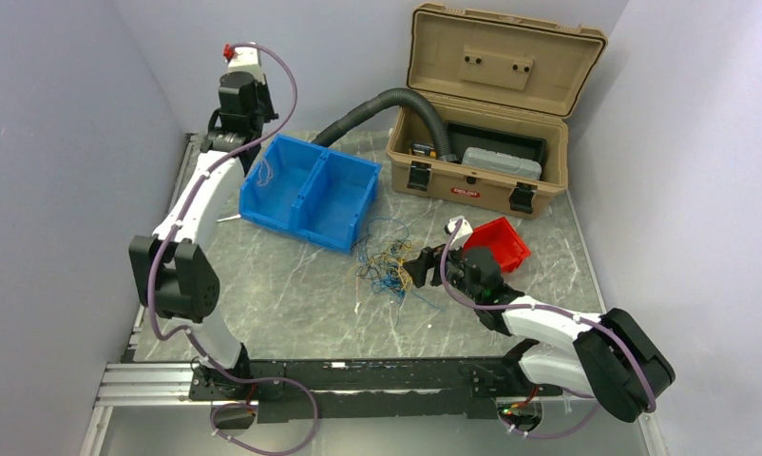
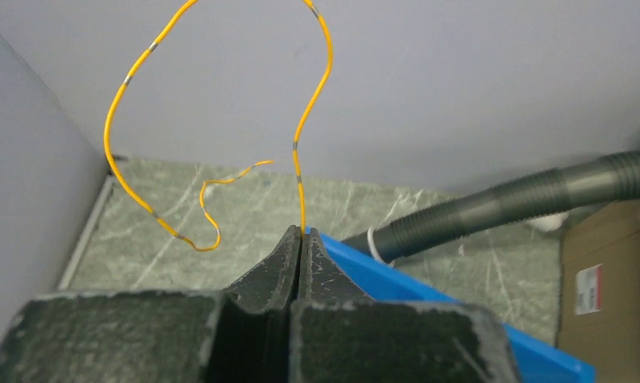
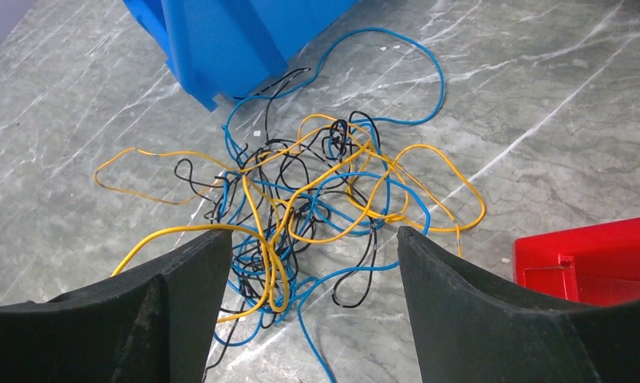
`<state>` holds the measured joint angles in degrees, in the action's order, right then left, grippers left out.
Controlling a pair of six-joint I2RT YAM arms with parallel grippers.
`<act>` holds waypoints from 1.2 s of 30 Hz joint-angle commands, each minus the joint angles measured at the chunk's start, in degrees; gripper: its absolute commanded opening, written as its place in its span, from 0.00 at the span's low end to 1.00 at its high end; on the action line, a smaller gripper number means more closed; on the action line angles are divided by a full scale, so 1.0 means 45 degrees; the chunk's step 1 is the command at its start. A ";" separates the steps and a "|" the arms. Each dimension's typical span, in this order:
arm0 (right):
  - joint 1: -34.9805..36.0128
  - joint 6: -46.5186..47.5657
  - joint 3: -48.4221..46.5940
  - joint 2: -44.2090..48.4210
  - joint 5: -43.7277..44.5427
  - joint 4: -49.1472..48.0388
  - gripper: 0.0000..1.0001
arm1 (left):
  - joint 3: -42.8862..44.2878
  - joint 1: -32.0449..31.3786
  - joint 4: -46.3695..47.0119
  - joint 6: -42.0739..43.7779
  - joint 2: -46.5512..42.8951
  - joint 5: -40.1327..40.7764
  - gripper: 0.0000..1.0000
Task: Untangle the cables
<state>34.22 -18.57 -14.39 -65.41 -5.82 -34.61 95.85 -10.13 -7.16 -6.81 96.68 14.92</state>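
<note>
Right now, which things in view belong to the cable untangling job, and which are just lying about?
Job:
- tangled yellow, blue and black wires
- single yellow wire, pinched in the shut left gripper
- right gripper, open, facing the tangle
- blue divided bin

Lying about:
- red bin
- open tan case
- black corrugated hose

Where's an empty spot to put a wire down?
Bare table lies in front of the blue bin, between the left arm and the wire tangle. Another strip runs between the tangle and the base rail. It is crowded around the tangle, right claw and red bin.
</note>
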 commanded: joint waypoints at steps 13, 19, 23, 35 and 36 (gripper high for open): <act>0.0037 0.0112 -0.0035 0.0036 0.0063 -0.0882 0.78 | -0.7085 0.0105 0.3484 -0.3155 -0.1523 -0.0443 0.00; 0.0034 0.0083 -0.0064 -0.0037 -0.0034 -0.0883 0.78 | -0.7330 0.0102 0.2086 -0.3396 -0.1305 0.0064 0.00; 0.0033 0.0103 -0.0083 -0.0037 -0.0015 -0.0827 0.78 | -0.6351 0.0093 0.0641 -0.3436 -0.0454 -0.0264 0.00; 0.0029 0.0163 -0.0065 0.0113 0.0104 -0.0707 0.79 | -0.3682 0.0084 -0.2699 -0.3161 0.0730 -0.1520 0.32; 0.0030 0.0161 -0.0066 0.0127 0.0108 -0.0707 0.79 | -0.3659 0.0083 -0.2803 -0.3185 0.0606 -0.1561 0.43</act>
<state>34.22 -18.41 -14.39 -65.63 -5.89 -35.07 77.49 -9.47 -16.62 -20.80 102.52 10.26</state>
